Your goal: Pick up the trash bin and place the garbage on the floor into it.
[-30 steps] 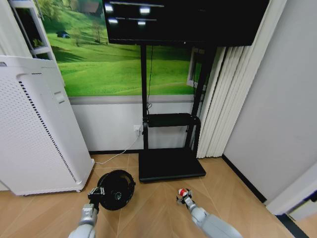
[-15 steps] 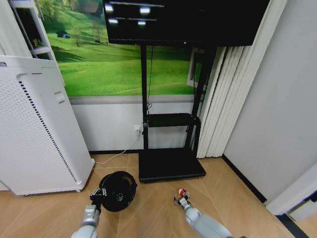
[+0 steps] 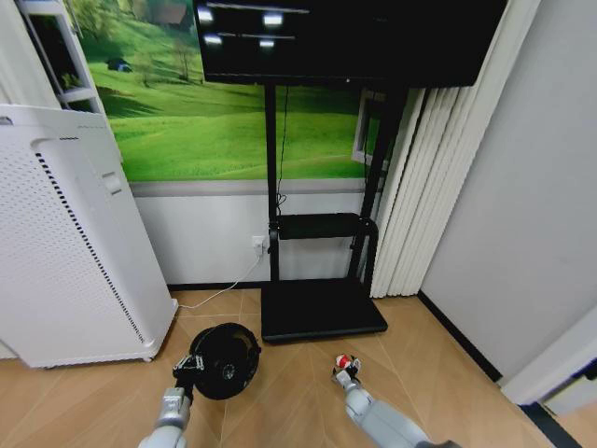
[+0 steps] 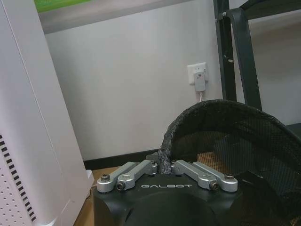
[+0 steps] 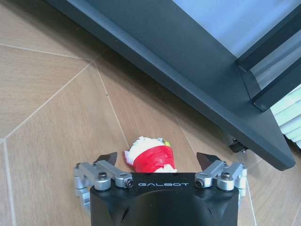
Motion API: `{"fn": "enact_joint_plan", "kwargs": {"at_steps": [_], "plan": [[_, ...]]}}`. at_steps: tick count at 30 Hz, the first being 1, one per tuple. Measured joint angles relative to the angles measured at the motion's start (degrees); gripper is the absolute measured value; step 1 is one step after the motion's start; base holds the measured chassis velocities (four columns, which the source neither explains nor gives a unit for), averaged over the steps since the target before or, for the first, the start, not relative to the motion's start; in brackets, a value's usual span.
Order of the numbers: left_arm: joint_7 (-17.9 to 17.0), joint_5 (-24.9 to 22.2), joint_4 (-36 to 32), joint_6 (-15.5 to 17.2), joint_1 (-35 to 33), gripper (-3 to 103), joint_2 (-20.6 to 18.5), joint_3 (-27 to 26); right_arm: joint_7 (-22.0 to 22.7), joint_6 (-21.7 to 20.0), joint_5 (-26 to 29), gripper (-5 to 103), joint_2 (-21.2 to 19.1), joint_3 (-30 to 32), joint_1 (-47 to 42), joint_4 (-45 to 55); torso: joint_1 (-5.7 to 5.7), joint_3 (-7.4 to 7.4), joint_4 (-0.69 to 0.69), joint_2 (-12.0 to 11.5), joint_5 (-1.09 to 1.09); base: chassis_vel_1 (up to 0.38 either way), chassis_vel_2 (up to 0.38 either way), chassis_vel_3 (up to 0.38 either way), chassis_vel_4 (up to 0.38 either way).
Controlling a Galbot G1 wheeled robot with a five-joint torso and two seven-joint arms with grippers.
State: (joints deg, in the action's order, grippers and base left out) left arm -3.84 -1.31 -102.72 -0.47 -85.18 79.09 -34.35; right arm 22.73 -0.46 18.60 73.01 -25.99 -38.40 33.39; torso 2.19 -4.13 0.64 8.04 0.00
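Observation:
The trash bin (image 3: 225, 359) is a black mesh basket near the white appliance, with its round opening facing my head camera. My left gripper (image 3: 186, 369) is shut on its rim, and the left wrist view shows the fingers (image 4: 141, 168) pinching the mesh edge of the trash bin (image 4: 235, 141). On the wooden floor right of the bin lies a red-and-white crumpled piece of garbage (image 3: 347, 361). My right gripper (image 3: 342, 375) is directly over it. In the right wrist view the right gripper (image 5: 157, 159) is open, with the garbage (image 5: 150, 154) between its spread fingertips.
A tall white perforated appliance (image 3: 65, 243) stands at the left. The black TV stand base (image 3: 322, 311) lies just behind the garbage; its edge (image 5: 188, 75) runs close by. White curtains (image 3: 420, 187) and a grey wall (image 3: 522, 215) close the right side.
My left gripper and the bin have drifted slightly to the right. My right gripper shifted a little left and back over the red-and-white piece and stays open.

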Motion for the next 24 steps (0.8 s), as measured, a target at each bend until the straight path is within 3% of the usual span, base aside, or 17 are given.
{"fn": "enact_joint_plan", "kwargs": {"at_steps": [2, 8, 10, 13, 15, 17, 18, 20, 22, 24], "plan": [[0.0, 0.0, 0.0, -0.1, 0.0, 4, 0.0, 0.1, 0.1, -0.2, -0.2, 91, 0.2, 0.2, 0.1, -0.1, 0.00, 0.00, 0.00, 0.0, 0.00, 0.000, 0.000, 0.000, 0.000], [0.0, 0.2, 0.5, -0.4, 0.0, 4, 0.1, 0.3, 0.0, -0.4, -0.5, 64, 0.3, 0.4, 0.2, -0.3, 0.00, 0.00, 0.00, 0.0, 0.00, 0.000, 0.000, 0.000, 0.000], [0.0, 0.2, 0.5, -0.5, 0.0, 4, 0.1, 0.3, -0.1, -0.4, -0.5, 64, 0.3, 0.5, 0.2, -0.3, 0.00, 0.00, 0.00, 0.0, 0.00, 0.000, 0.000, 0.000, 0.000], [0.0, 0.3, 0.6, -0.6, 0.0, 4, 0.1, 0.3, -0.2, -0.4, -0.6, 47, 0.3, 0.6, 0.2, -0.4, 0.00, 0.00, 0.00, 0.0, 0.00, 0.000, 0.000, 0.000, 0.000], [0.0, 0.3, 0.6, -0.6, 0.0, 4, 0.1, 0.3, -0.2, -0.4, -0.6, 47, 0.2, 0.6, 0.1, -0.4, 0.00, 0.00, 0.00, 0.0, 0.00, 0.000, 0.000, 0.000, 0.000], [0.0, 0.3, 0.6, -0.6, 0.0, 4, 0.1, 0.3, -0.2, -0.4, -0.7, 42, 0.2, 0.6, 0.1, -0.4, 0.00, 0.00, 0.00, 0.0, 0.01, 0.000, 0.000, 0.000, 0.000], [0.0, 0.3, 0.6, -0.6, 0.0, 4, 0.1, 0.3, -0.3, -0.4, -0.7, 32, 0.2, 0.6, 0.1, -0.4, 0.00, 0.00, 0.00, 0.0, 0.01, 0.000, 0.000, 0.000, 0.000], [0.0, 0.3, 0.6, -0.6, 0.0, 4, 0.1, 0.3, -0.3, -0.4, -0.7, 32, 0.2, 0.6, 0.1, -0.4, 0.00, 0.00, 0.00, 0.0, 0.00, 0.000, 0.000, 0.000, 0.000], [0.0, 0.3, 0.8, -0.6, 0.1, 4, 0.1, 0.4, -0.4, -0.3, -0.8, 15, 0.1, 0.7, -0.1, -0.4, 0.00, 0.00, 0.00, 0.0, 0.00, 0.000, 0.000, 0.000, 0.000], [0.0, 0.3, 0.9, -0.6, 0.2, 4, 0.1, 0.4, -0.4, -0.3, -0.9, 12, 0.0, 0.7, -0.2, -0.4, 0.00, 0.00, 0.00, 0.0, 0.00, 0.000, 0.000, 0.000, 0.000]]}}
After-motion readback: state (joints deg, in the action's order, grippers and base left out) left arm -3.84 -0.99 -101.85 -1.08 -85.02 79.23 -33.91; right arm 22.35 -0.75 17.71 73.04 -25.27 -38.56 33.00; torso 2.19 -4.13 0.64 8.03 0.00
